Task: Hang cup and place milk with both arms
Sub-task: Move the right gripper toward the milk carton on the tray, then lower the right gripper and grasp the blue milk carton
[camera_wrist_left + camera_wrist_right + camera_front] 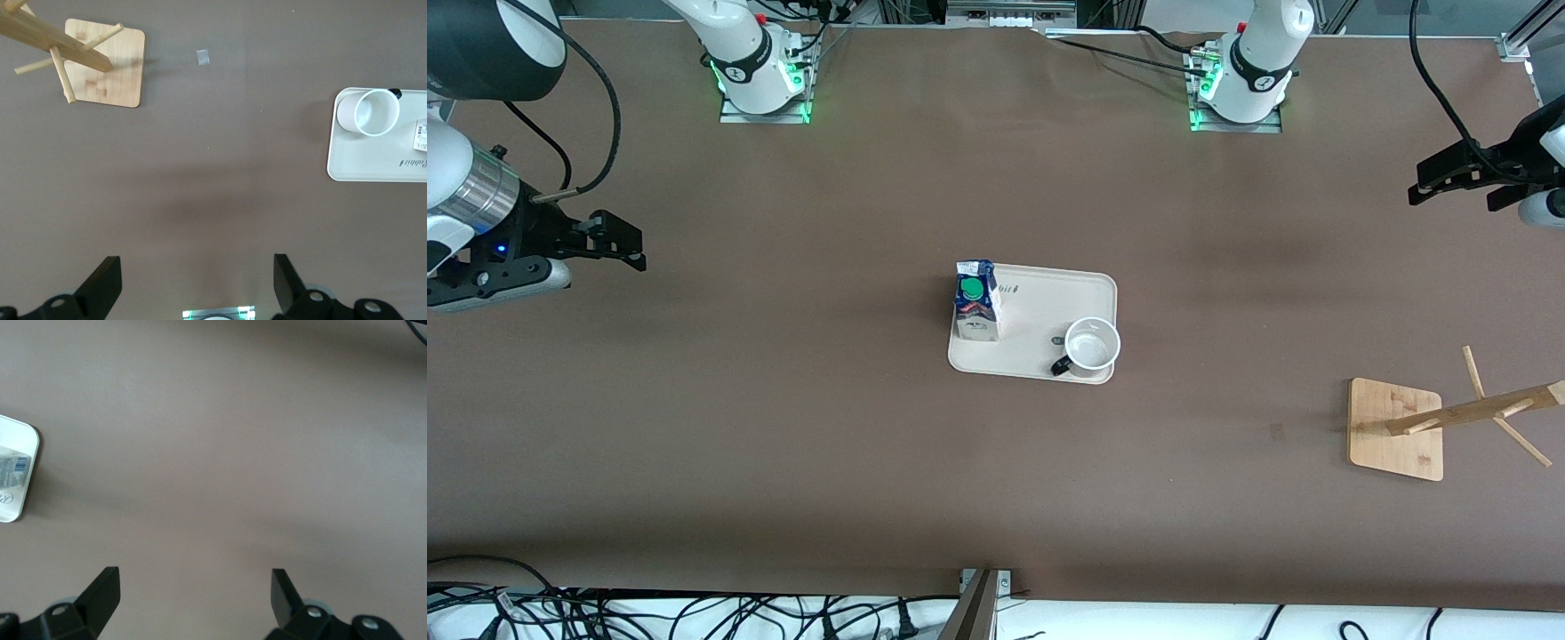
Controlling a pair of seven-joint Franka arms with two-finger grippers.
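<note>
On the tray, milk beside cup, left gripper and right gripper both wide, empty, over bare table ends

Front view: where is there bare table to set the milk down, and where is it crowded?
Bare brown table runs between the tray and the wooden rack, and from the tray toward the right arm's end. The tray is crowded: milk and cup share it. Open left gripper and right gripper wait at the ends.
</note>
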